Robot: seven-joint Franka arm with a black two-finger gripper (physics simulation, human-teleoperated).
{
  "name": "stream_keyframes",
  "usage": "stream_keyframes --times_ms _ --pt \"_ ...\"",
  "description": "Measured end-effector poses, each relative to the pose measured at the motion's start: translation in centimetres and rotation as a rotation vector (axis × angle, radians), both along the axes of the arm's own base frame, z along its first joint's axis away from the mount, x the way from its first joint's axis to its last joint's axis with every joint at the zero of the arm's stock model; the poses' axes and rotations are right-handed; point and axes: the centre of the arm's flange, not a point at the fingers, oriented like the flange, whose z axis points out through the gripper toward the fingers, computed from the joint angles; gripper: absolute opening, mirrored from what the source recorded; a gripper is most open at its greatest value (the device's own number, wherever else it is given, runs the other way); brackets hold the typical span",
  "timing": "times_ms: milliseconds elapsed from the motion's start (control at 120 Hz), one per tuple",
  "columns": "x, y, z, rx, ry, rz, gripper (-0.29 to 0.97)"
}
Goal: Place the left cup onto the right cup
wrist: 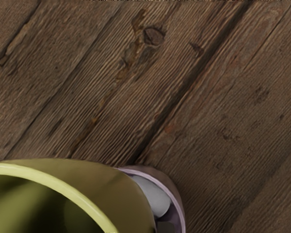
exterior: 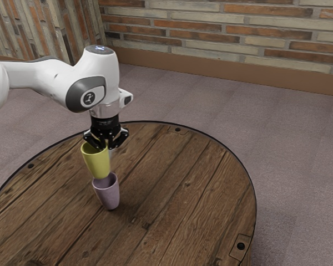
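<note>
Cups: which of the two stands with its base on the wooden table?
The purple cup; the yellow-green cup is held above it by the gripper, its base at the purple cup's rim.

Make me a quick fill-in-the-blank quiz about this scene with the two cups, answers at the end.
The black two-finger gripper holds the yellow-green plastic cup by its ___. The lilac plastic cup beneath it stands ___, mouth upward. The round table under both is made of ___ planks. Missing words: rim; upright; wooden.
</note>
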Motion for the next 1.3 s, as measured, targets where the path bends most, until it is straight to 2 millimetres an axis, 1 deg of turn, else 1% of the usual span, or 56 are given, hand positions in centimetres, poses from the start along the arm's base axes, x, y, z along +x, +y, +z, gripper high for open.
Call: stream_keyframes --times_ms 192,425,525,867,1067,1200,1300 --pt "-0.1 -0.1 0.0 0.0 0.001 0.005 -0.1" --pt "-0.4 -2.4 0.1 0.0 0.001 -0.016 -0.1" --pt "-0.5 -2.9 0.0 0.001 0.001 -0.018 -0.1" --pt "-0.4 -1.7 -0.2 0.001 0.001 0.019 -0.1" --pt "-0.6 -1.9 -0.2 0.002 0.001 0.027 -0.1" --pt "-1.1 -2.2 -0.8 0.002 0.011 0.032 -0.1" --pt "-1.1 -2.3 -1.2 0.0 0.01 0.036 -0.1"
